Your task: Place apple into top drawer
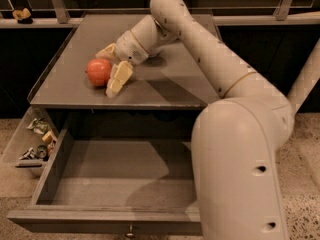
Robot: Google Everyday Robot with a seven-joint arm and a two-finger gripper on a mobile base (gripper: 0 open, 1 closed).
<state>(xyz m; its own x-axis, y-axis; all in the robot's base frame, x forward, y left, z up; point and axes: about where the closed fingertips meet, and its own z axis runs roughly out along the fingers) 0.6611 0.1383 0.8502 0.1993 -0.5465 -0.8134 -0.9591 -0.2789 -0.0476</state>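
The red-orange apple (98,72) rests on the grey cabinet top (165,84), left of centre. My gripper (112,65) is open at the apple's right side. One pale finger (107,52) sits just behind the apple and the other (118,79) just in front of it, so the apple's right edge lies between the fingertips. Whether they touch the apple I cannot tell. Below, the top drawer (75,184) is pulled out wide and holds nothing, and its front panel carries a small metal knob (130,230).
A small pale side bin (20,144) with cluttered odds and ends hangs at the cabinet's left. My arm's large body (240,174) covers the drawer's right part. A railing (55,4) runs behind the cabinet, with a small object (22,15) on the ledge.
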